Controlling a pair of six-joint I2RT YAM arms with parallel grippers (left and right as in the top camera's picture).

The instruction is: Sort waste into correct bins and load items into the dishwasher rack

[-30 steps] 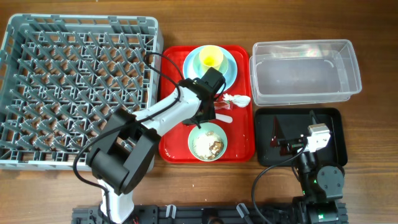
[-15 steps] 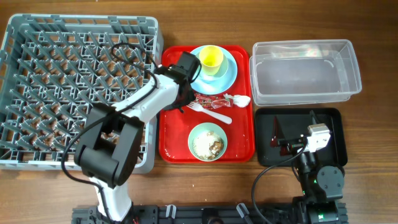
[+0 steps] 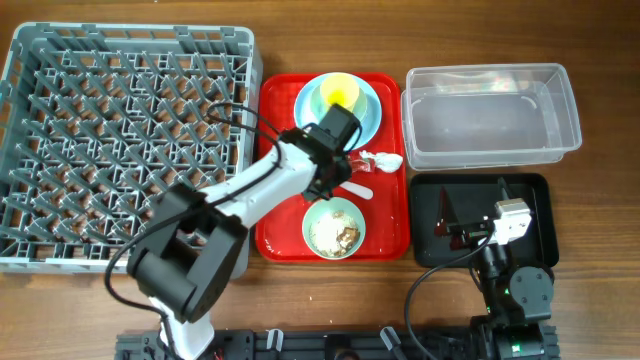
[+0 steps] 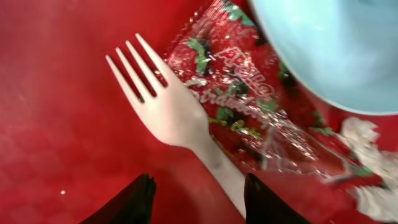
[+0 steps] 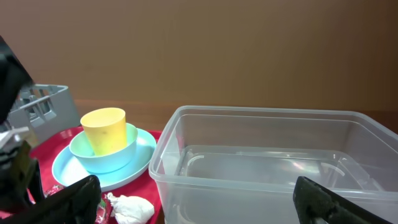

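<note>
Bare red tray (image 4: 56, 124) lies open left of the fork (image 4: 168, 112), while the wrapper (image 4: 249, 106) and the blue plate (image 4: 336, 56) crowd its right side.

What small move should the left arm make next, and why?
Probably lower the open left pincer and close it on the white plastic fork: its handle lies between the fingers, resting partly on the crinkled red snack wrapper, and is not yet gripped.
</note>
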